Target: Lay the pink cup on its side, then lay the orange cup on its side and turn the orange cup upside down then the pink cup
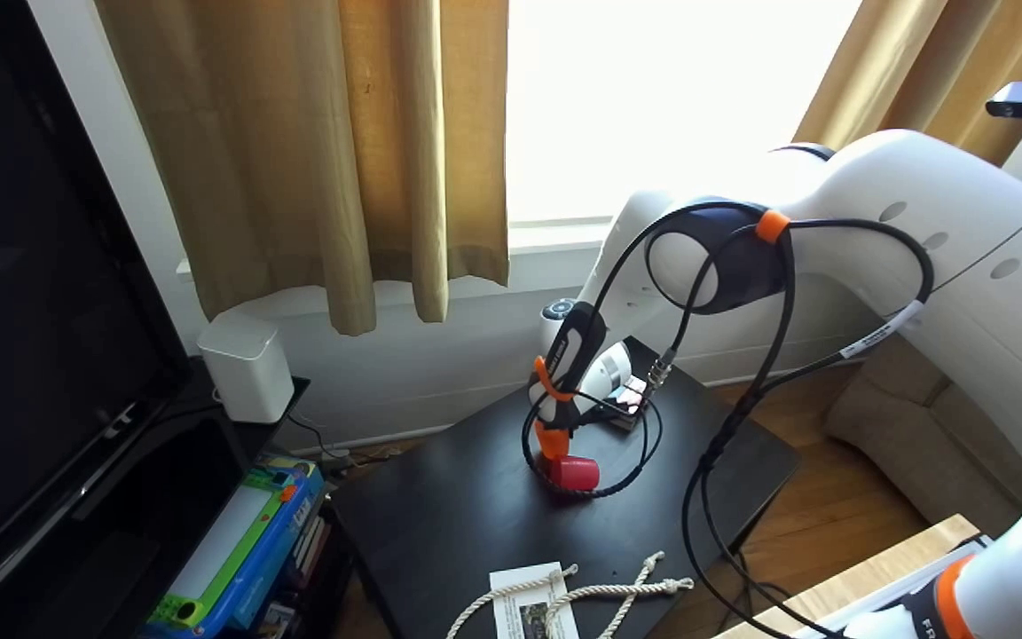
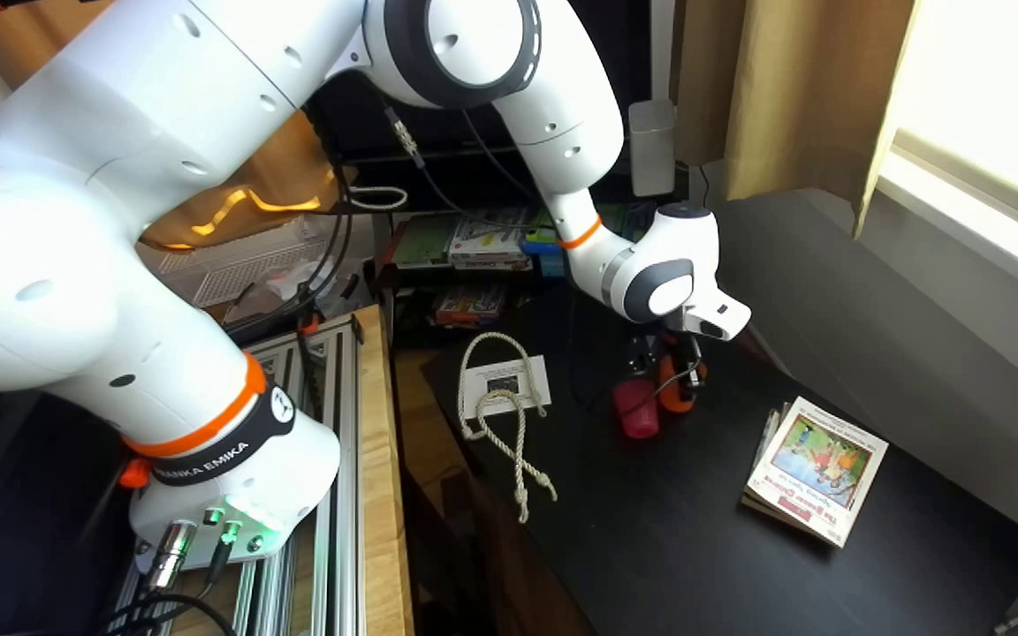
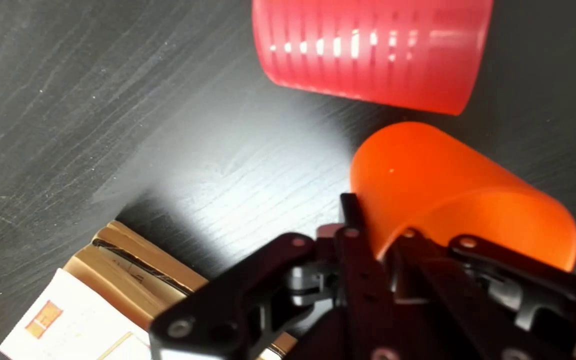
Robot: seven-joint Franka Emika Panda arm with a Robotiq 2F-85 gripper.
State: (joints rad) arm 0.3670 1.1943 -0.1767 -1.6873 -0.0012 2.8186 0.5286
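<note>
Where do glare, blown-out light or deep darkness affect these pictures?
In both exterior views, the window is largely blown out to white; in an exterior view, the television is nearly black; in the wrist view, glare washes over the table between the pink cup and the books, small bright highlights line that cup's side, and the gripper is mostly dark.

orange cup [image 3: 373, 55] crowding pincer [image 3: 380, 222], room toward books [image 2: 814, 473]

black table [image 2: 650, 521] has the pink cup [image 2: 637, 412] on its side, a stack of books [image 2: 818, 473], plus some rope [image 1: 604, 589] flopped partly over a card [image 1: 509, 614]
</note>
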